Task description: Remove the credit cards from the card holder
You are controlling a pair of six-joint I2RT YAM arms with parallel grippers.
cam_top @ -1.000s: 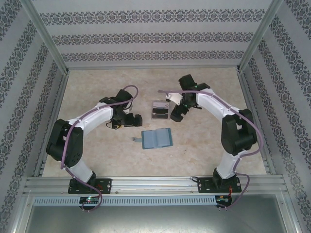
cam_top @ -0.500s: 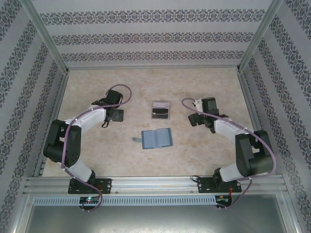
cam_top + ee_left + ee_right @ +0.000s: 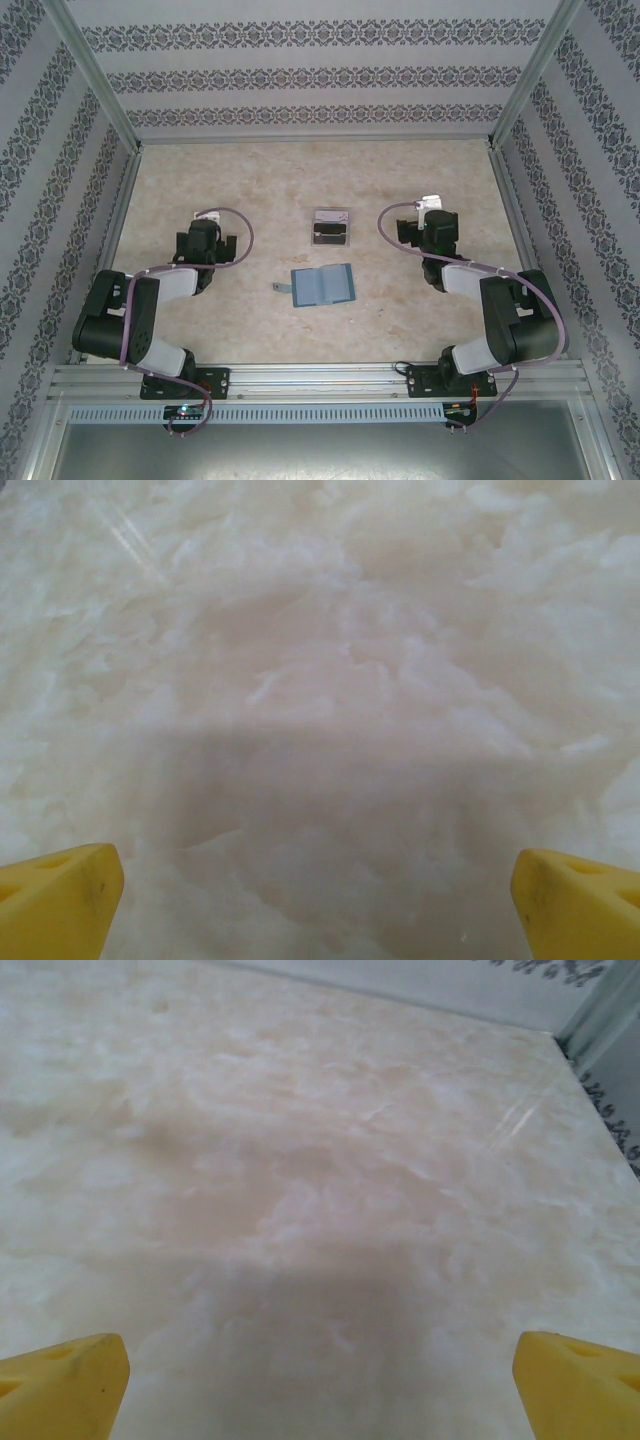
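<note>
The card holder, a teal-blue wallet, lies open and flat in the middle of the table, its small tab sticking out to the left. Just behind it stands a clear plastic box with a dark card and something pale inside. My left gripper is folded back well to the left of the holder. My right gripper sits to the right of the box. Both are open, their yellow fingertips spread wide over bare table, with nothing between them.
The marbled tabletop is fenced by patterned walls on three sides and an aluminium rail at the near edge. Both arms are tucked close to their bases.
Both arms have drawn back from the middle: the left away from the holder toward the left, the right away from the box toward the right. Holder and box have not moved.
</note>
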